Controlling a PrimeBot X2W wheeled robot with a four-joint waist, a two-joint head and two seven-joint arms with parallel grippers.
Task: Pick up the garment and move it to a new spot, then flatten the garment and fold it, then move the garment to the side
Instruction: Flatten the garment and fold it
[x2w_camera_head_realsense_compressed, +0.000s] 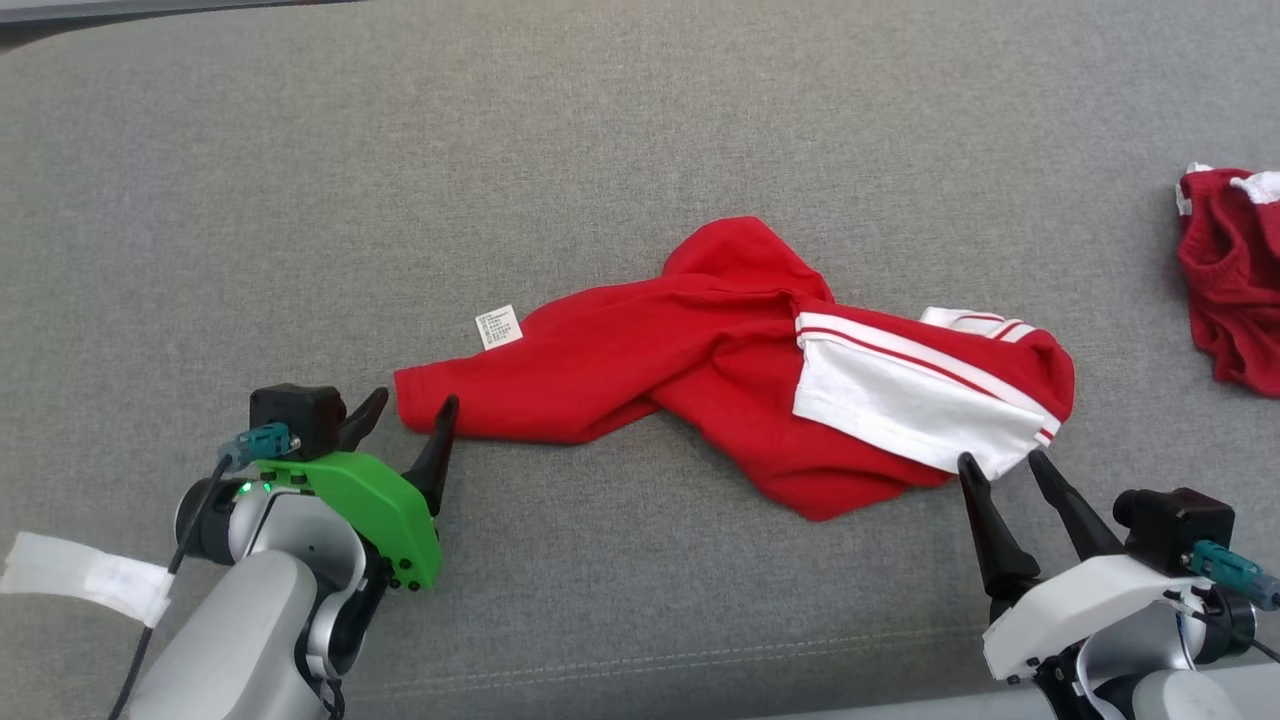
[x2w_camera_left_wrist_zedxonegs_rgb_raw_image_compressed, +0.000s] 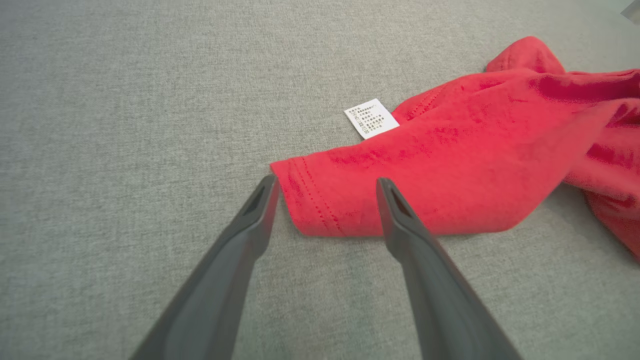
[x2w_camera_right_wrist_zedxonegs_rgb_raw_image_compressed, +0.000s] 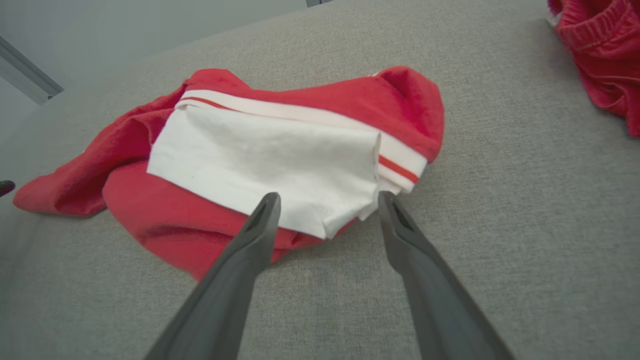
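Grey woven surface (x2w_camera_head_realsense_compressed: 640, 120) fills the head view; the garment (x2w_camera_head_realsense_compressed: 700, 370), a red top with a white striped panel (x2w_camera_head_realsense_compressed: 900, 400), lies crumpled mid-frame, running from left of centre to right of centre; its care label (x2w_camera_head_realsense_compressed: 498, 327) pokes out at the upper left edge. A second red garment (x2w_camera_head_realsense_compressed: 1230, 280) sits at the right edge, well apart from it.

Left gripper (x2w_camera_head_realsense_compressed: 417, 397) is at lower left, jaws spread wide, nothing held; in the left wrist view the stitched hem corner (x2w_camera_left_wrist_zedxonegs_rgb_raw_image_compressed: 300, 200) sits between the fingertips; contact unclear. Right gripper (x2w_camera_head_realsense_compressed: 1000, 457) is at lower right, jaws also wide and empty; in the right wrist view its tips bracket the loose corner of the white panel.

Looks like the pick-up step, pre-grasp at both ends; no lift or flattening yet.

To do it well, I'd say:
- drop both sets of tips to the surface so one finger slides under the cloth; don't pinch from above
- left: take the hem a little way in from the corner, not the very edge; thin knit will likely slip
- right: that end is bunched in layers; risk of grabbing just the white flap; go deeper
- close both, then lift together and level, so the twist in the middle doesn't tighten
- stay away from the other red garment
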